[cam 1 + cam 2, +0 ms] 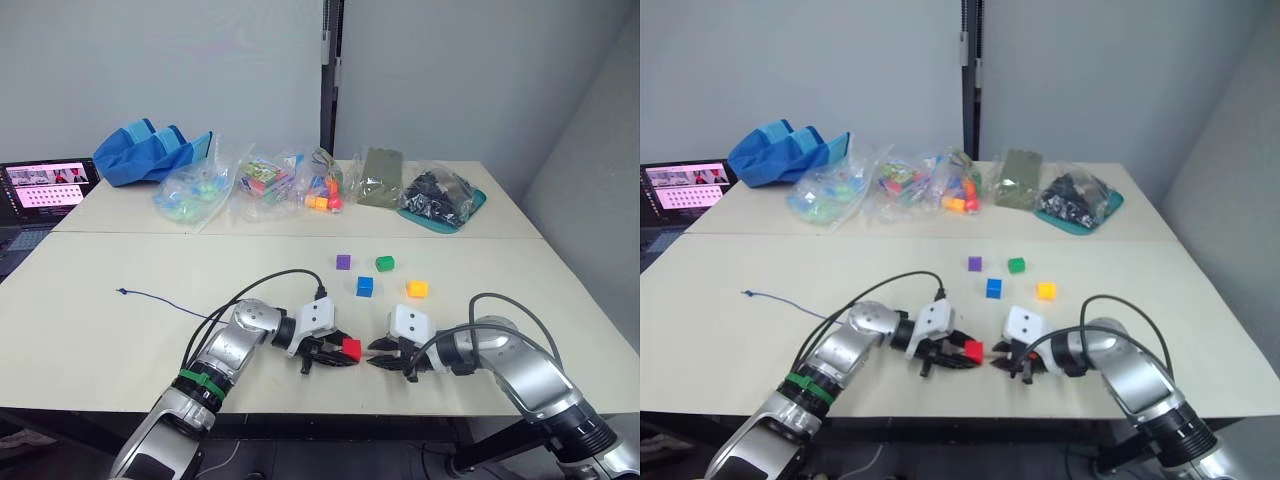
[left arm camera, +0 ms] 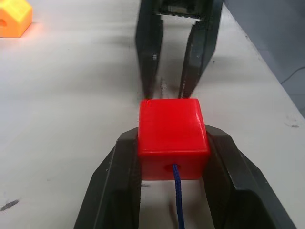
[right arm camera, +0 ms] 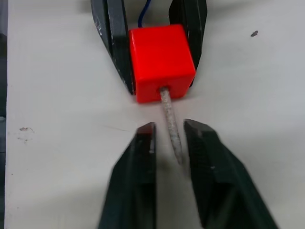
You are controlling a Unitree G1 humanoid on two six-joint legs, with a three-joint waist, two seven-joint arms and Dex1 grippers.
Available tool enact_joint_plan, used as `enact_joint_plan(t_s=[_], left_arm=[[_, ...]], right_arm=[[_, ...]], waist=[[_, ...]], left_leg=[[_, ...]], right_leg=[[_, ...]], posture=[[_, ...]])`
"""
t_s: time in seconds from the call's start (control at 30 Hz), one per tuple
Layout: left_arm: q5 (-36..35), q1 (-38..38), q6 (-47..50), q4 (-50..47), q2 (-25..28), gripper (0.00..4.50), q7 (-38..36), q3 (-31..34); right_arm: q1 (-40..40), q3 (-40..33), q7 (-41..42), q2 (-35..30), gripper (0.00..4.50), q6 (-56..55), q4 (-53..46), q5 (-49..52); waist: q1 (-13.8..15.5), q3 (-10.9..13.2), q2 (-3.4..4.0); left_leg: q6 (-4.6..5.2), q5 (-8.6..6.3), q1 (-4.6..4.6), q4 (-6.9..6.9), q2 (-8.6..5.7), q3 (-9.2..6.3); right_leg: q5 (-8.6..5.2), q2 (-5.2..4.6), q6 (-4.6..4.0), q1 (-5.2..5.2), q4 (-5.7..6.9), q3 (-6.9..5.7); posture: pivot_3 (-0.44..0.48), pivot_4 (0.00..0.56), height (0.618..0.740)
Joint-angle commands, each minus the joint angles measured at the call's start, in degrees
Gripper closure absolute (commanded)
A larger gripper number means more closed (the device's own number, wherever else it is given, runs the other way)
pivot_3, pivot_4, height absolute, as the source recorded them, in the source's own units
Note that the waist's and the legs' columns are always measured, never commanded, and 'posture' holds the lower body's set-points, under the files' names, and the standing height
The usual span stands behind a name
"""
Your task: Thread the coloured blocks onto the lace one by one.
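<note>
Now the left pincer clamps the red block — lace tip through it — in front of the right pincer's parted fingers.

Grey walls, dark vertical post behind 2 abutting beige tables.

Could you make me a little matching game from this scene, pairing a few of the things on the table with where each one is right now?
Things:
1. red block
2. pale lace tip
3. purple block
4. orange-yellow block

Places:
A. loose on the table, nearest the bags of toys
B. clamped between the left gripper's fingers
C. loose on the table, nearest the right arm's white wrist housing
D. sticking out of the red block, between the right gripper's open fingers

Pairs: 1-B, 2-D, 3-A, 4-C
</note>
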Motion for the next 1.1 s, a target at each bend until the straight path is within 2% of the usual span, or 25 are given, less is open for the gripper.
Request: enact_joint_plan(t_s=[0.03,0.3,0.37,0.47,0.6,0.83,0.93,1.0,1.1], left_arm=[[-0.29,1.73,0.54,-4.01,3.14,3.30,0.10,2.14],[-2.94,10.19,3.63,-10.58,14.98,3.30,0.27,9.34],[-3.19,12.80,2.57,-9.31,20.53,3.30,0.07,13.25],[-2.58,15.84,-1.54,-3.81,28.47,3.30,-0.19,18.00],[-0.93,16.20,-9.41,10.63,36.06,3.30,0.86,21.78],[2.45,11.24,-20.14,29.00,38.95,3.30,5.64,23.47],[2.89,9.08,-20.97,33.85,38.80,3.30,4.59,23.04],[2.43,7.49,-20.98,35.31,38.33,2.26,3.54,23.27],[1.31,5.22,-20.75,35.86,37.50,1.32,2.25,24.08]], right_arm=[[-0.92,-0.17,-0.02,-0.36,4.50,-1.67,1.58,-1.61],[-5.63,2.68,1.37,2.96,4.50,-3.88,5.29,-3.47],[-6.69,3.33,2.14,3.80,4.50,-4.83,6.73,-3.82],[-7.98,4.20,3.44,4.94,4.50,-6.39,8.67,-4.39],[-9.68,4.80,4.30,6.51,4.50,-7.84,10.98,-5.00],[-10.88,4.50,4.91,7.84,4.50,-9.18,13.04,-6.01],[-10.51,3.90,4.89,7.66,4.50,-9.02,12.70,-6.09],[-10.14,3.54,4.80,7.38,4.50,-8.70,12.18,-5.99],[-9.73,3.13,4.61,7.22,4.50,-8.08,11.48,-5.78]], waist=[[-0.06,0.00,0.00],[-1.01,0.00,0.01],[-1.39,-0.01,0.01],[-2.38,-0.01,0.00],[-2.76,-0.01,0.00],[-2.11,-0.02,0.02],[-2.04,-0.02,0.03],[-2.00,-0.02,0.03],[-1.53,-0.03,0.01]], left_leg=[[0.00,0.00,0.01,0.00,0.00,0.00],[-0.01,0.01,0.07,-0.04,0.03,0.00],[-0.01,0.01,0.08,-0.03,0.03,0.00],[0.00,0.00,0.19,-0.15,0.08,0.00],[0.00,0.00,0.35,-0.25,0.08,0.02],[-0.02,-0.01,0.36,-0.27,0.08,0.05],[-0.04,-0.01,0.36,-0.31,0.08,0.06],[-0.06,0.00,0.36,-0.33,0.08,0.07],[-0.16,0.05,0.36,-0.48,0.09,0.09]], right_leg=[[0.00,0.00,0.00,0.01,0.00,0.00],[-0.01,0.02,-0.02,0.01,0.07,0.00],[-0.01,0.02,-0.02,0.00,0.08,0.00],[-0.05,0.08,-0.10,-0.02,0.17,0.00],[-0.16,0.08,-0.17,0.00,0.27,0.00],[-0.20,0.06,-0.16,-0.06,0.37,-0.01],[-0.21,0.06,-0.17,-0.09,0.42,-0.01],[-0.21,0.07,-0.18,-0.09,0.43,-0.01],[-0.21,0.07,-0.18,-0.14,0.43,-0.01]], posture=[[0.000,0.150,0.717],[0.000,0.150,0.717],[0.000,0.150,0.717],[0.000,0.150,0.717],[0.000,0.150,0.717],[0.000,0.150,0.717],[0.000,0.150,0.717],[0.000,0.150,0.717],[0.000,0.150,0.717]])
